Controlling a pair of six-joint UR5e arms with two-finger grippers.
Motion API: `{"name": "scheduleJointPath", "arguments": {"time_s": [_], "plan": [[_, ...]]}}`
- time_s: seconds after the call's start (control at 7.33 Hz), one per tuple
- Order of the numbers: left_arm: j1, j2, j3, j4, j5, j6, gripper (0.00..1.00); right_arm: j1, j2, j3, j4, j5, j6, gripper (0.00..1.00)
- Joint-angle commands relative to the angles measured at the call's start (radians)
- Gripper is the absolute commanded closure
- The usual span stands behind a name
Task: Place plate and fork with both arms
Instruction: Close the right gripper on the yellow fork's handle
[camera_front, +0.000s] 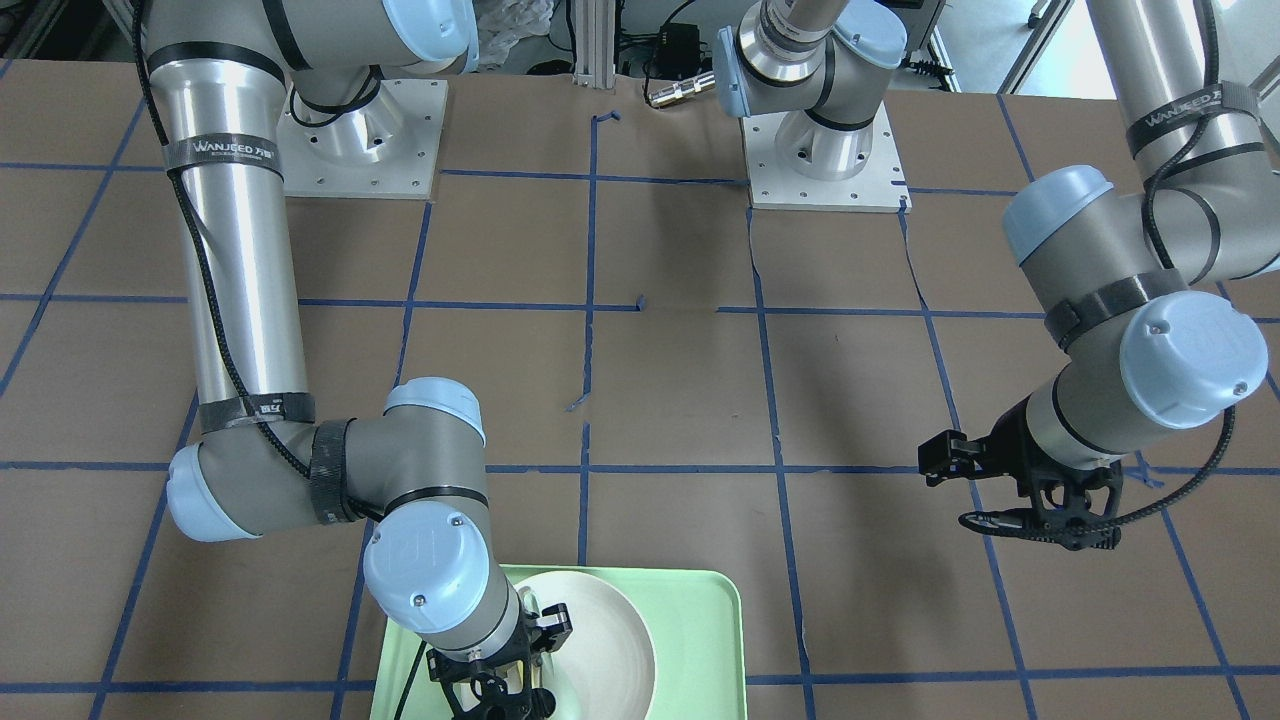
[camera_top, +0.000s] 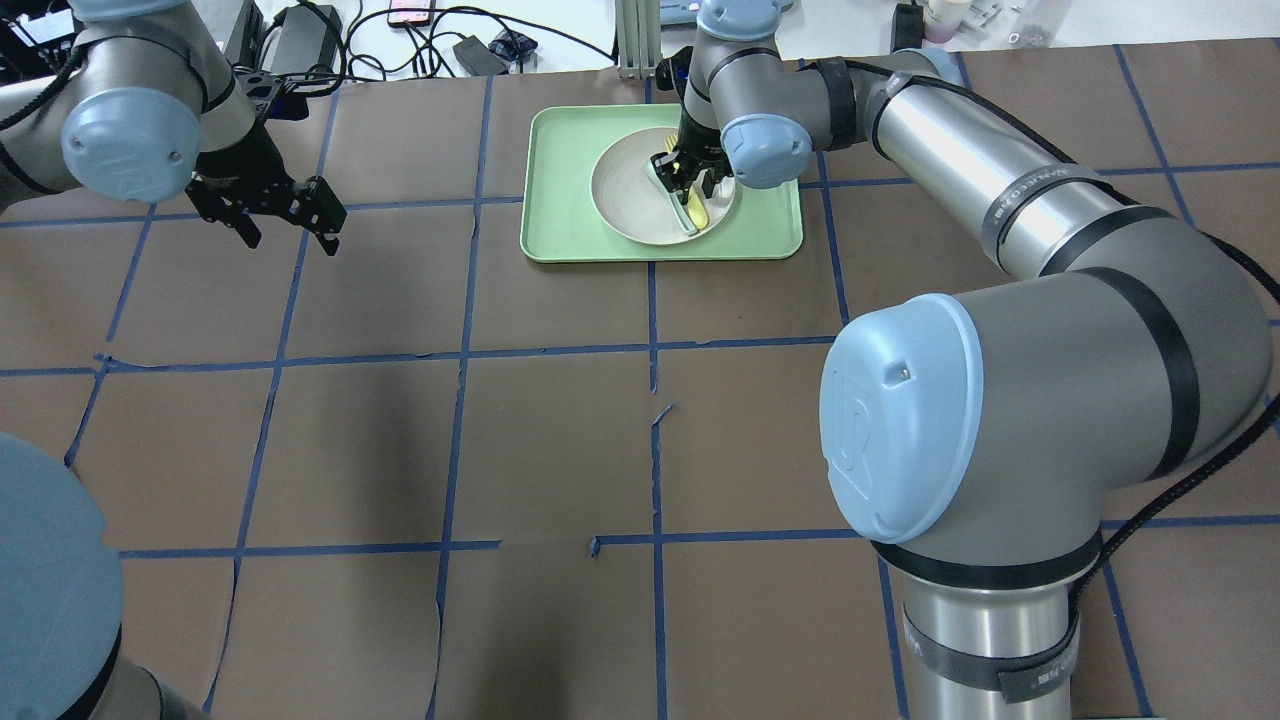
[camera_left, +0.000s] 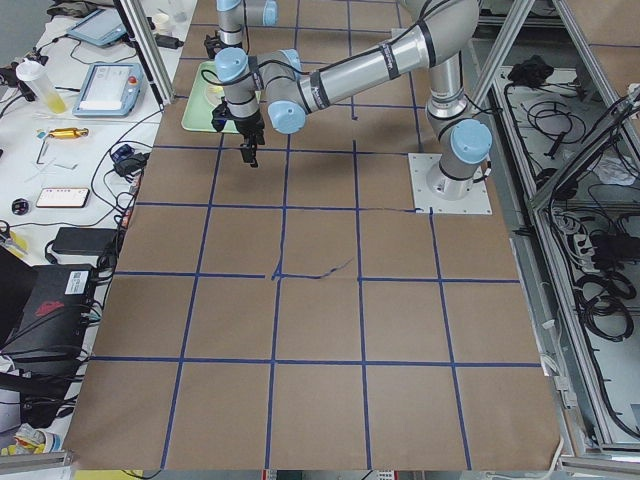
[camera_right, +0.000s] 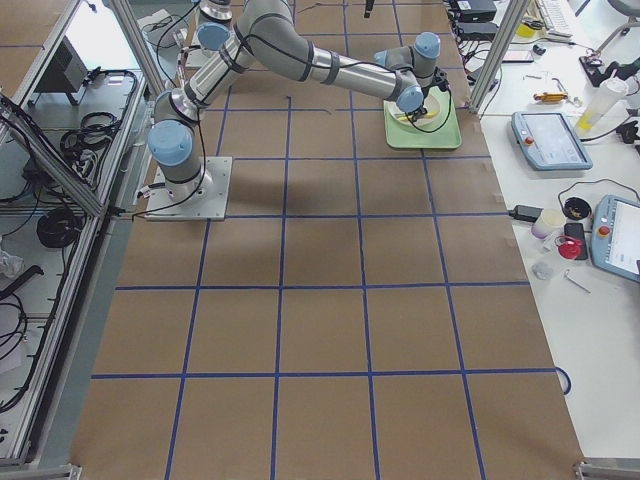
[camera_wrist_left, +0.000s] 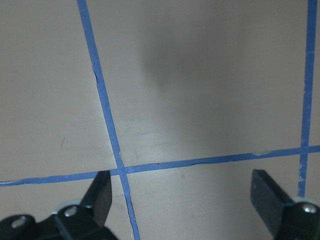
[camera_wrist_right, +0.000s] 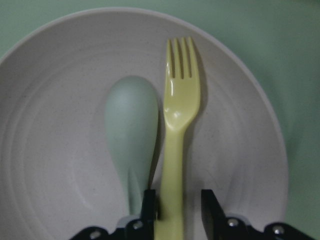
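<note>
The off-white plate (camera_top: 625, 190) lies in the mint-green tray (camera_top: 560, 230) at the table's far side. It also shows in the front view (camera_front: 600, 640) and fills the right wrist view (camera_wrist_right: 60, 100). The yellow fork (camera_wrist_right: 177, 100) lies in the plate, tines pointing away from the gripper, and shows in the overhead view (camera_top: 697, 210). My right gripper (camera_wrist_right: 177, 210) hangs low over the plate (camera_top: 690, 185), its jaws astride the fork's handle with a gap on one side. My left gripper (camera_top: 290, 225) is open and empty above bare table (camera_wrist_left: 185, 200).
A pale grey-green spoon (camera_wrist_right: 131, 125) lies in the plate right beside the fork, with a small gap between them. The tray (camera_front: 700, 620) sits near the operators' edge of the table. Brown paper with blue tape lines covers the table.
</note>
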Motion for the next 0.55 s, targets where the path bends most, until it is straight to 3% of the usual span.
{"name": "scheduleJointPath", "arguments": {"time_s": [0.0,0.14,0.41], "plan": [[0.0,0.0,0.0,0.0,0.0,0.0,0.0,0.0,0.0,0.002,0.001,0.001,0.001,0.63],[0.0,-0.002,0.0,0.0,0.0,0.0,0.0,0.0,0.0,0.004,0.005,0.006,0.001,0.96],[0.0,-0.003,0.0,0.0,-0.001,0.0,0.0,0.0,-0.011,0.033,0.008,0.015,-0.002,1.0]]}}
